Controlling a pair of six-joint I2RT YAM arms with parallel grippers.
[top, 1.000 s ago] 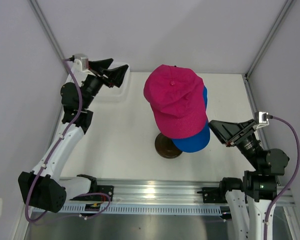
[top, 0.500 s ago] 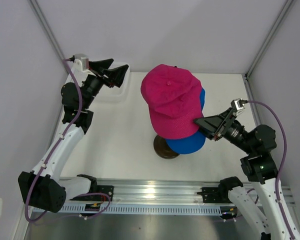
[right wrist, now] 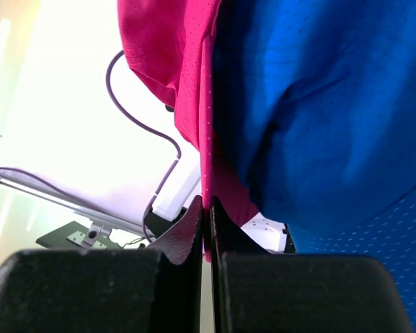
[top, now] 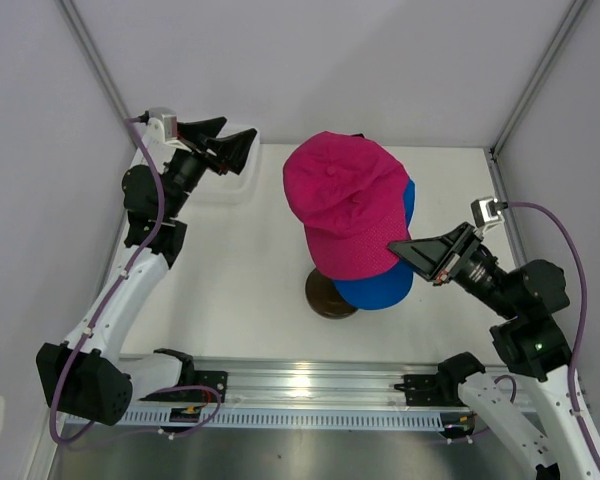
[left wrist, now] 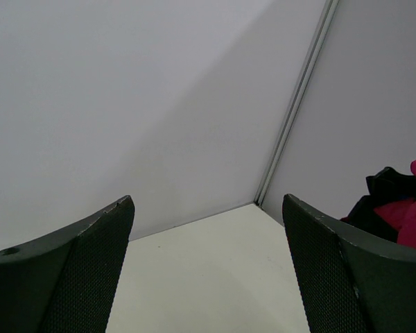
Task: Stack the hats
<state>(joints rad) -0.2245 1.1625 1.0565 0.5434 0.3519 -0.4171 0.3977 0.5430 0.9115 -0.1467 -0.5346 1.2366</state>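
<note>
Pinching the edge of the pink cap [top: 345, 200] at four o'clock, the right gripper [top: 394, 243] is clamped; the left gripper [top: 238, 131] gapes wide at ten o'clock.

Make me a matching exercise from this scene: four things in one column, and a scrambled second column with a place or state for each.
Column one:
1. magenta cap
2. blue cap
3. left gripper
4. right gripper

Column two:
A. open, holding nothing, over the table's far left corner
B. on top of the stack
C. shut on the edge of the magenta cap
D. underneath another cap

Pairs: 1-B, 2-D, 3-A, 4-C
</note>
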